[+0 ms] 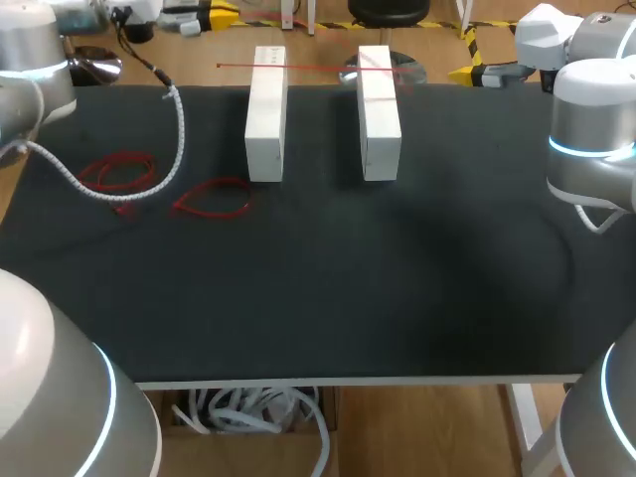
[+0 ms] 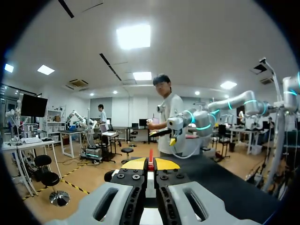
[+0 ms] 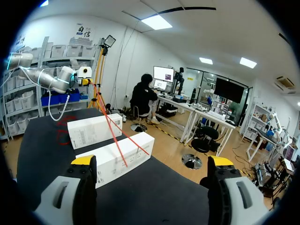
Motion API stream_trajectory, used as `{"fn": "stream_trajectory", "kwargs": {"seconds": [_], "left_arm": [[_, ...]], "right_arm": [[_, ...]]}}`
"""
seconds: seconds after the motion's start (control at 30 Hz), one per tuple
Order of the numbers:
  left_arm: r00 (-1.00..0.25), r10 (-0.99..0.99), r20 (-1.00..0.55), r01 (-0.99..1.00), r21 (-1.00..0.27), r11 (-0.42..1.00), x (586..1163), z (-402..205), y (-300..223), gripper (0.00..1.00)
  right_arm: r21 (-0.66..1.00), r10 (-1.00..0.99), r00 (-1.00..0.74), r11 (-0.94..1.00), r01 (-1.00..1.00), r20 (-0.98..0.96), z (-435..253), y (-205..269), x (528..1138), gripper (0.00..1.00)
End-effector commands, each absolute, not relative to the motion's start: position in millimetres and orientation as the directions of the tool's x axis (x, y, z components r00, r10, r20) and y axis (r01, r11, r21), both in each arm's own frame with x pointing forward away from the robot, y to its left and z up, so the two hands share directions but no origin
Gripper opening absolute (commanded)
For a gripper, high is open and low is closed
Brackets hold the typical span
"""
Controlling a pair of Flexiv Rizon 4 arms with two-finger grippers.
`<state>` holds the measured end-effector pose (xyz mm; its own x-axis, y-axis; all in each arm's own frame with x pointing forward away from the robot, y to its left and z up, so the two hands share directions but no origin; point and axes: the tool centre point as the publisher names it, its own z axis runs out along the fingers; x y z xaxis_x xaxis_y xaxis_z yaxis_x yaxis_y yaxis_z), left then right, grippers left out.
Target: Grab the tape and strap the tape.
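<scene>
Red tape (image 1: 318, 67) spans the far ends of the white boxes (image 1: 265, 109), another strip clamped in my left gripper (image 2: 151, 164). My right gripper (image 3: 152, 161), right of the boxes, stands wide apart. Judgement: tape grabbed, strapping pending. Next, the right must seize the end nearest it.

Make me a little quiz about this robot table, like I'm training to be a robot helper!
1. True or false: the right jaws stand wide open with nothing between them.
2. How many white boxes stand on the table? A) one B) two C) four
3. Fill in the gap: the thin tape stretched over the boxes is coloured ____.

Key: 1 true; 2 B; 3 red.
</scene>
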<state>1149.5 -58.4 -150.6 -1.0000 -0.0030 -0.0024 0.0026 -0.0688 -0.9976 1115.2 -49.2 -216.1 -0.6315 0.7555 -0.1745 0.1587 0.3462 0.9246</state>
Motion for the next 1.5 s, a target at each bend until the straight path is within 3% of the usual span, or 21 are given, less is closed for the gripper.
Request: {"fn": "stream_trajectory", "kwargs": {"seconds": [0.03,0.67,1.5], "left_arm": [[-0.997,-0.071,0.003,0.000,-0.999,-0.044,1143.3,-127.5,-67.8,0.00],[-0.997,-0.069,0.032,-0.022,-0.988,-0.153,1139.9,-77.8,-93.6,0.00],[-0.999,-0.042,-0.016,0.025,-0.977,-0.212,1140.0,-65.1,-102.3,0.00]], "right_arm": [[0.925,0.755,-0.632,0.345,0.157,-0.174,-216.4,-49.5,1114.6,1.00],[0.925,0.755,-0.632,0.345,0.157,-0.174,-216.4,-49.5,1114.6,1.00],[0.925,0.755,-0.632,0.345,0.157,-0.174,-216.4,-49.5,1114.6,1.00]]}}
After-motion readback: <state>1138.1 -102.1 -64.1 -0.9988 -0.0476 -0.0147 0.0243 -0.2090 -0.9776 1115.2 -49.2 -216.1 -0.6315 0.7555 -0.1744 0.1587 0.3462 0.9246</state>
